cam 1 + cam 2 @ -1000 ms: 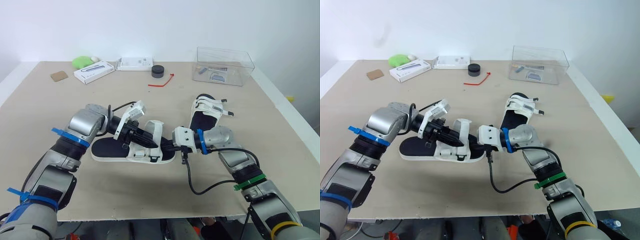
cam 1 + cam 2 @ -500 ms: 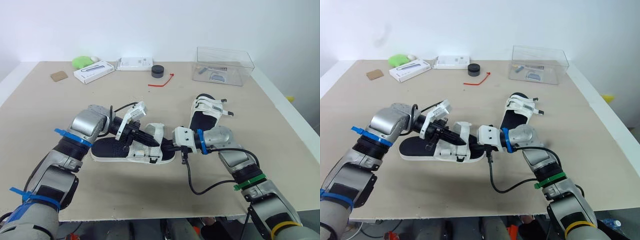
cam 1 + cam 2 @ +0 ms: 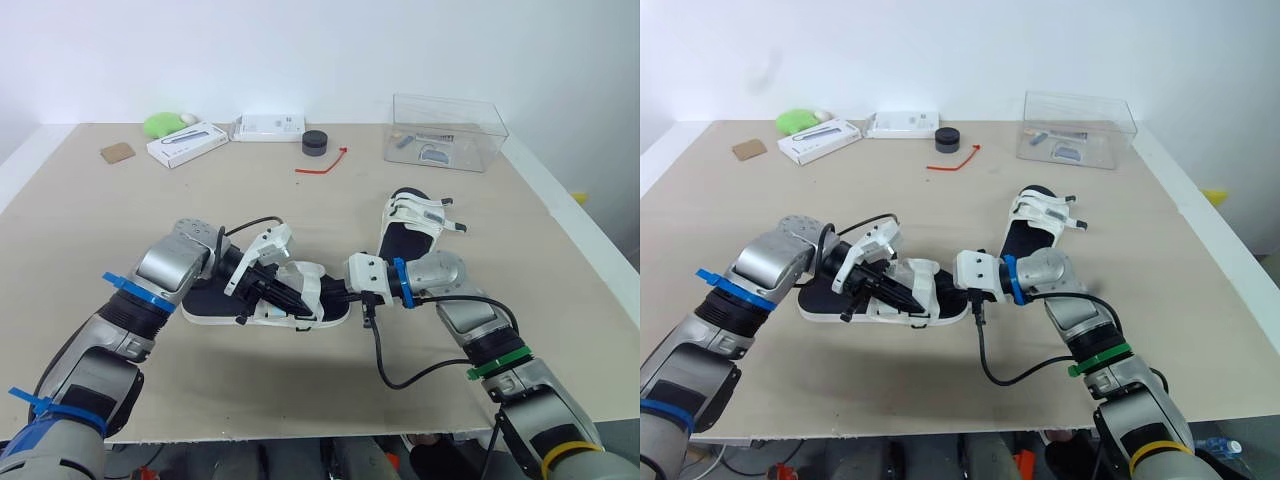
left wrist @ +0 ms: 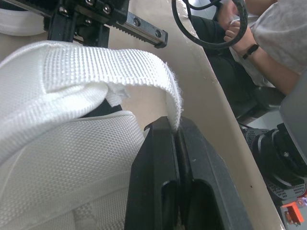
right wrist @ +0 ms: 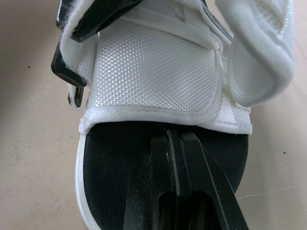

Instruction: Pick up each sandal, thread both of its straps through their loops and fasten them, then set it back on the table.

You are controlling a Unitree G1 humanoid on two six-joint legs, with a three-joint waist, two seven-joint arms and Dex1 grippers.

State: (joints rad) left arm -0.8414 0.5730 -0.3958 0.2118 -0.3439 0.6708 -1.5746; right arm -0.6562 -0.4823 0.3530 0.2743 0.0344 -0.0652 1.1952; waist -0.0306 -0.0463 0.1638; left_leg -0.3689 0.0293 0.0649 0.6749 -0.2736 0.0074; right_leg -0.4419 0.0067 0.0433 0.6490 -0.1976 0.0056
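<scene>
A sandal [image 3: 215, 301] with a black footbed and white straps lies flat on the table, mid front. My left gripper [image 3: 298, 301] reaches over it and is shut on the frayed end of a white webbing strap [image 4: 110, 67], pinched between the fingertips [image 4: 160, 139]. My right gripper [image 3: 336, 295] is shut and comes in from the toe end. Its fingers [image 5: 165, 158] rest on the black footbed [image 5: 115, 158] just short of the front strap [image 5: 153, 72]. A second sandal [image 3: 412, 225] lies behind the right arm with its straps standing loose.
At the back of the table stand a clear plastic box [image 3: 448, 130], a black round puck [image 3: 315, 142], a red tie [image 3: 325, 163], two white boxes [image 3: 187, 143], a green object [image 3: 162, 123] and a brown square [image 3: 117, 152]. A person's arm [image 4: 268, 43] shows beyond the table's front edge.
My left gripper has dropped lower and toward me with the strap, laying it down across the sandal. The right gripper has stayed at the toe end.
</scene>
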